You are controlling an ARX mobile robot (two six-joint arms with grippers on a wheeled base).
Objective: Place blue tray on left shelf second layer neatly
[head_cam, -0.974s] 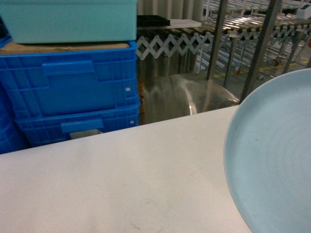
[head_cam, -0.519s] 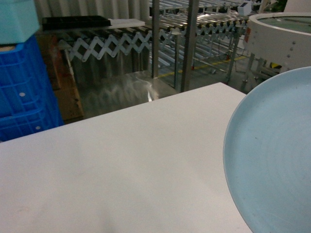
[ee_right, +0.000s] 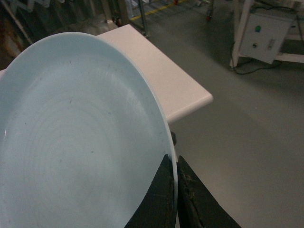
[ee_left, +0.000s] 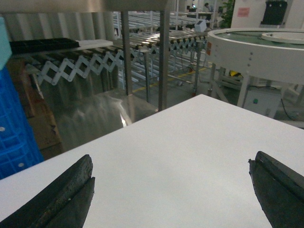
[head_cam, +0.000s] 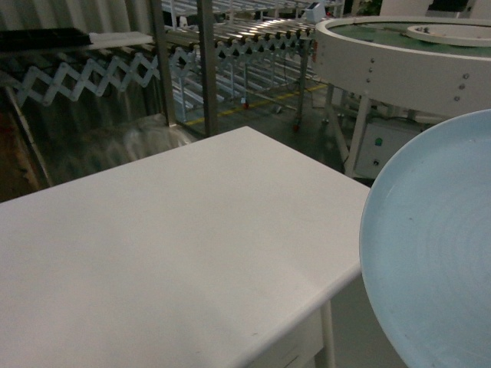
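Observation:
The blue tray (head_cam: 430,253), pale and round with faint rings, fills the lower right of the head view, past the white table's (head_cam: 153,245) right edge. In the right wrist view my right gripper (ee_right: 172,159) is shut on the blue tray's (ee_right: 71,133) rim, one finger inside and one outside, with the table corner (ee_right: 161,76) behind it. My left gripper (ee_left: 170,159) hangs open over the table (ee_left: 190,142) with nothing between its fingers. Steel posts (ee_left: 164,52) and a top rail of the left shelf stand behind the table; its layers are out of view.
A round white turntable (head_cam: 399,61) on legs stands at the back right. A roller conveyor on scissor frames (head_cam: 92,73) runs along the back. A dark-blue crate (ee_left: 12,137) sits at the far left. A grey control box (ee_right: 263,35) is mounted under the turntable.
The head view has swung to the right: the blue crates have slid out on the left and the turntable has come in. The tray keeps its place in the view.

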